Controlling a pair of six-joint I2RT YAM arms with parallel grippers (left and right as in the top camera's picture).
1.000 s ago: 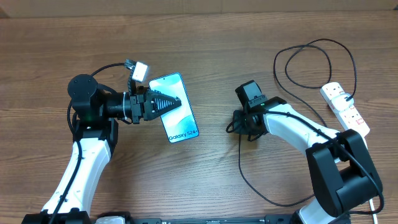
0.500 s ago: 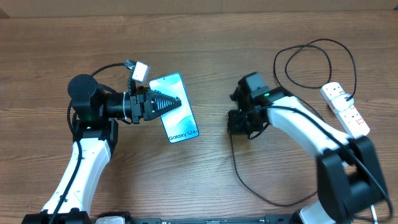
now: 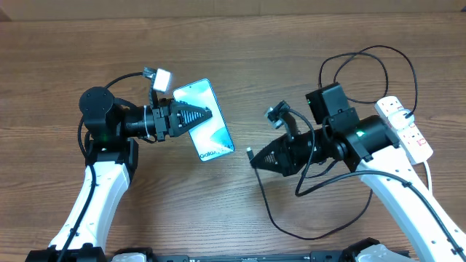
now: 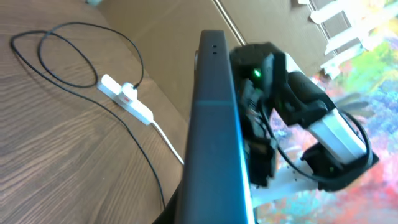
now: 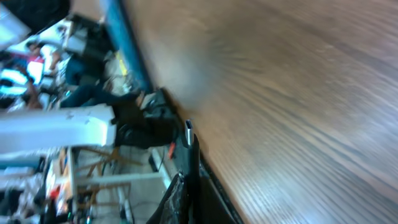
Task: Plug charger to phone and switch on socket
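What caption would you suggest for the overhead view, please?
Left gripper holds the phone tilted; right gripper points the charger, tip first, toward it; socket at far right.

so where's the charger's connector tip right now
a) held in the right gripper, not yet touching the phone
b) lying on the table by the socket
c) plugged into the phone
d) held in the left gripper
a: the right gripper pinches the charger with its tip pointing at the phone, which the left gripper holds, and a visible gap separates tip and phone.
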